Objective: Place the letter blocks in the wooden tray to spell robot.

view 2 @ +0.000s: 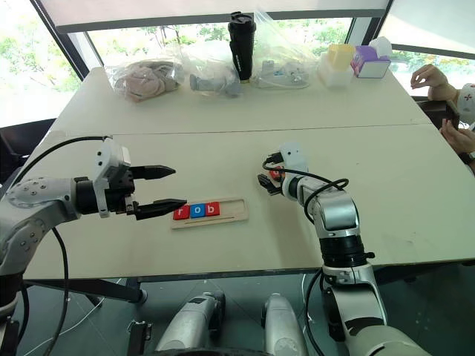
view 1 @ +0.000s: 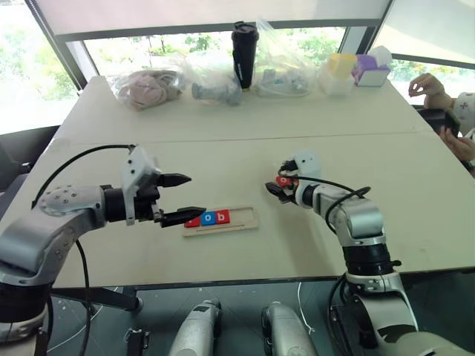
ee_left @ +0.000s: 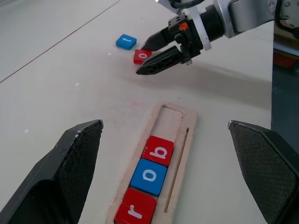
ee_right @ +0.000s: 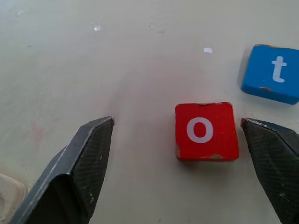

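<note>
— While the long pale-wood rectangular tray [ee_left: 183,142] lies flat on the beige tabletop [view 1: 223,141], what sits in it?

— Three flat square letter tiles, side by side at one end: a red "r" tile [ee_left: 136,211], a blue "o" tile [ee_left: 148,176] and a red "b" tile [ee_left: 158,150]. The rest of the slot is bare wood (roughly the far two places).

— And the other two letters?

— They lie on the table well apart from the tray, on the robot's right. A second red square tile marked "o" [ee_right: 205,131] lies flat, and a blue square tile marked "t" [ee_right: 273,73] lies just beside it, not touching.

— Where is the right gripper [ee_left: 152,56]?

— Low over the table at the red "o". Its two black fingers [ee_right: 74,172] stand apart with the tile between them, nearer one finger than the other. Neither finger presses on the tile, and it holds nothing.

— The left gripper [view 1: 178,199]?

— It hangs above the table at the tray's filled end, fingers spread wide, nothing between them. In the head views its lower fingertip overlaps the "r" end of the tray, yet the wrist view shows it clear of the tiles.

— Anything else on the table?

— Along the far edge: clear plastic bags [view 1: 211,74], a black tumbler [view 1: 244,53] and small boxes [view 1: 356,70]. A person's hands [view 1: 429,85] show at the far right.
</note>
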You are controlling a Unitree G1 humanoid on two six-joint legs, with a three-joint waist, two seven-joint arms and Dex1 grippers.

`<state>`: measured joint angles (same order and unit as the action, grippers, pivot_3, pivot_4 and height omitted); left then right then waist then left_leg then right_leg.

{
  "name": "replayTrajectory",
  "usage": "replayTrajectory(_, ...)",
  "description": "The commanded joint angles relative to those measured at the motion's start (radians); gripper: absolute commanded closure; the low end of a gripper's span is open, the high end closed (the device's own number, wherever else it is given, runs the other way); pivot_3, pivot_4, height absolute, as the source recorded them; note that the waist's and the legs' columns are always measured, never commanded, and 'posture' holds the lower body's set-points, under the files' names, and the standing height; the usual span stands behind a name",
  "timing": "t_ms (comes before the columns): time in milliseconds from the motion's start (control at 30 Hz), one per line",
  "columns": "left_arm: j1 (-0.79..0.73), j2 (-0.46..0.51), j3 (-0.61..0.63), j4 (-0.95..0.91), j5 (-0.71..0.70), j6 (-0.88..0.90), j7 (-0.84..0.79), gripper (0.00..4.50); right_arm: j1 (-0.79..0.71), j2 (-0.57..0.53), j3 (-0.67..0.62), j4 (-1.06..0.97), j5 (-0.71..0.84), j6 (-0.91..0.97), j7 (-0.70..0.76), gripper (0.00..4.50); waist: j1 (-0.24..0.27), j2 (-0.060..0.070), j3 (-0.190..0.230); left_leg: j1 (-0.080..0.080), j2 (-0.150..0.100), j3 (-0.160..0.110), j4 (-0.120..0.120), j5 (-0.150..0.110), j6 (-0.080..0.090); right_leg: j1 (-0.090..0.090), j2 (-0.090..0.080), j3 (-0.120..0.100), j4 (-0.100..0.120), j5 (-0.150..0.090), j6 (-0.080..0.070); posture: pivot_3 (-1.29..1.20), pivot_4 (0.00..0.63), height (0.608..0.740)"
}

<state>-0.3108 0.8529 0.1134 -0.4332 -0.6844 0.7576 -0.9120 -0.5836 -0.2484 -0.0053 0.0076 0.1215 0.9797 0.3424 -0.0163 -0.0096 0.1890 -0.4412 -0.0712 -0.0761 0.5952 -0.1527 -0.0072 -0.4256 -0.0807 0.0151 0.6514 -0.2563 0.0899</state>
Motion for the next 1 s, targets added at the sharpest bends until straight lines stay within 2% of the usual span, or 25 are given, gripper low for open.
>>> replayTrajectory(33,-0.001,0.004,0.019,-0.020,0.002,-0.014,0.007,0.00,0.003,-0.012,0.012,-0.017,-0.015,-0.016,-0.023,1.80,-0.001,0.000,0.000,0.000,0.000,0.000,0.000,0.000,0.000,0.000,0.000,0.000,0.000,0.000,0.000,0.00,0.150,0.740)
replayTrajectory(133,0.002,0.003,0.016,-0.017,0.007,-0.019,0.008,0.00,0.008,-0.016,0.020,-0.047,-0.011,-0.001,-0.033,3.33,-0.001,0.000,0.000,0.000,0.000,0.000,0.000,0.000,0.000,0.000,0.000,0.000,0.000,0.000,0.000,0.00,0.150,0.740)
replayTrajectory(233,-0.002,-0.004,0.007,-0.018,0.010,-0.021,0.009,0.00,0.009,-0.024,0.015,-0.092,-0.015,0.019,-0.051,3.34,0.000,0.000,0.000,0.000,0.000,0.000,0.000,0.000,0.000,0.000,0.000,0.000,0.000,0.000,0.000,0.00,0.150,0.740)
replayTrajectory(367,0.000,-0.002,0.000,-0.026,0.008,-0.021,-0.004,0.00,0.045,-0.042,-0.052,-0.268,0.014,0.164,-0.076,3.34,0.004,0.000,0.000,0.000,0.000,0.000,0.000,0.000,0.000,0.000,0.000,0.000,0.000,0.000,0.000,0.00,0.150,0.740)
replayTrajectory(467,0.009,0.006,-0.017,-0.029,0.023,-0.031,-0.019,0.00,0.080,0.025,-0.169,-0.439,0.026,0.389,-0.138,3.34,0.004,0.000,0.000,-0.001,0.000,-0.001,0.000,0.000,0.000,0.000,-0.001,0.000,0.000,-0.001,-0.002,0.00,0.150,0.740)
replayTrajectory(567,0.003,-0.001,-0.027,-0.012,0.035,-0.041,-0.026,0.00,0.109,0.143,-0.259,-0.596,0.004,0.588,-0.197,3.34,0.002,0.000,0.000,-0.001,0.000,-0.002,0.000,0.000,0.000,0.000,0.000,0.000,0.000,-0.001,-0.002,0.00,0.150,0.740)
replayTrajectory(633,-0.003,-0.006,-0.034,-0.001,0.041,-0.047,-0.031,0.00,0.141,0.202,-0.274,-0.665,-0.005,0.632,-0.234,3.34,0.001,0.000,0.000,0.000,0.001,-0.002,0.000,0.000,0.000,0.000,0.000,0.000,0.000,-0.001,-0.002,0.00,0.150,0.740)
replayTrajectory(800,-0.016,-0.013,-0.050,0.021,0.053,-0.063,-0.044,0.00,0.211,0.307,-0.222,-0.739,0.020,0.635,-0.285,3.34,-0.001,0.000,0.000,0.000,0.001,-0.002,-0.001,0.000,0.000,-0.001,-0.001,0.000,0.000,-0.002,-0.003,0.00,0.150,0.740)
replayTrajectory(867,-0.023,-0.012,-0.052,0.032,0.056,-0.067,-0.050,0.00,0.216,0.319,-0.219,-0.742,0.023,0.635,-0.299,2.29,-0.001,0.000,0.000,-0.001,0.000,-0.002,-0.001,0.000,0.000,-0.001,-0.001,0.000,-0.001,-0.002,-0.003,0.00,0.150,0.740)
replayTrajectory(933,-0.031,-0.009,-0.053,0.044,0.062,-0.073,-0.059,0.00,0.216,0.325,-0.226,-0.739,0.027,0.635,-0.308,1.53,0.001,0.000,0.000,-0.001,0.000,-0.002,-0.001,0.000,0.000,-0.001,-0.001,0.000,-0.001,-0.002,-0.003,0.00,0.150,0.740)
replayTrajectory(1000,-0.036,-0.008,-0.055,0.051,0.068,-0.076,-0.065,0.00,0.206,0.243,-0.223,-0.724,0.050,0.635,-0.274,0.38,0.002,0.000,0.000,-0.001,0.000,-0.002,-0.001,0.000,0.000,-0.001,-0.001,0.000,-0.001,-0.002,-0.003,0.00,0.150,0.740)
